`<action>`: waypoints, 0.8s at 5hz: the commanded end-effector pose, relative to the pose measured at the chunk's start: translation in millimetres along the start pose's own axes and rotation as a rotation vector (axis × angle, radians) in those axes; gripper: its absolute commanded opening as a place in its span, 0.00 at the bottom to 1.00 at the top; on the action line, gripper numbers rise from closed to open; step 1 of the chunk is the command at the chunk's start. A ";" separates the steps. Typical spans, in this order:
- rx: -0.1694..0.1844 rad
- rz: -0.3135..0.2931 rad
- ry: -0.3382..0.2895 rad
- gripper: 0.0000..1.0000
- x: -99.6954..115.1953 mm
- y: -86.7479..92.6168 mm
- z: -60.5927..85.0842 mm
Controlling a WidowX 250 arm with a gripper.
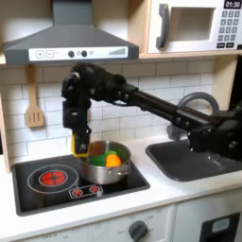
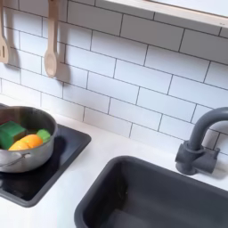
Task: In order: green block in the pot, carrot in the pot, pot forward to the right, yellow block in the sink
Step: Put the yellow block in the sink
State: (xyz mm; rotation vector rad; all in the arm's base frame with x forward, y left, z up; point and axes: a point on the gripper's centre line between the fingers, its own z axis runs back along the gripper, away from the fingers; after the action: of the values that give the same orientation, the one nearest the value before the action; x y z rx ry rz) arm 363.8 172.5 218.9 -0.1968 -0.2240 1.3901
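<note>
In the first exterior view my gripper (image 1: 81, 149) points down just behind the left rim of the silver pot (image 1: 102, 168), open. The pot stands on the black stovetop (image 1: 57, 184). Inside it lie the green block (image 1: 98, 151) and the orange carrot (image 1: 113, 161). The second exterior view has the pot (image 2: 25, 158) at its left edge, with the green block (image 2: 10, 134) and the carrot (image 2: 27, 142) side by side in it. The dark grey sink (image 1: 194, 163) (image 2: 151, 198) lies to the right of the stove in both exterior views.
The arched faucet (image 1: 194, 102) (image 2: 201, 142) rises behind the sink. A wooden spatula (image 1: 34, 104) (image 2: 52, 40) hangs on the tiled wall. A range hood (image 1: 71, 43) overhangs the stove, and a microwave (image 1: 194, 26) sits at the upper right.
</note>
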 end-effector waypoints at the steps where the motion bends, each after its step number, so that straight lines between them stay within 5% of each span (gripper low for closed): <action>1: 0.000 -0.108 0.016 0.00 -25.1 -5.0 -1.5; 4: -0.026 -0.282 0.085 0.00 -98.1 -4.0 11.3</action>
State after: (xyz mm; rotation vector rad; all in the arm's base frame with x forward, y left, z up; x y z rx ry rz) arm 346.9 74.8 229.3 -0.2367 -0.1947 1.0950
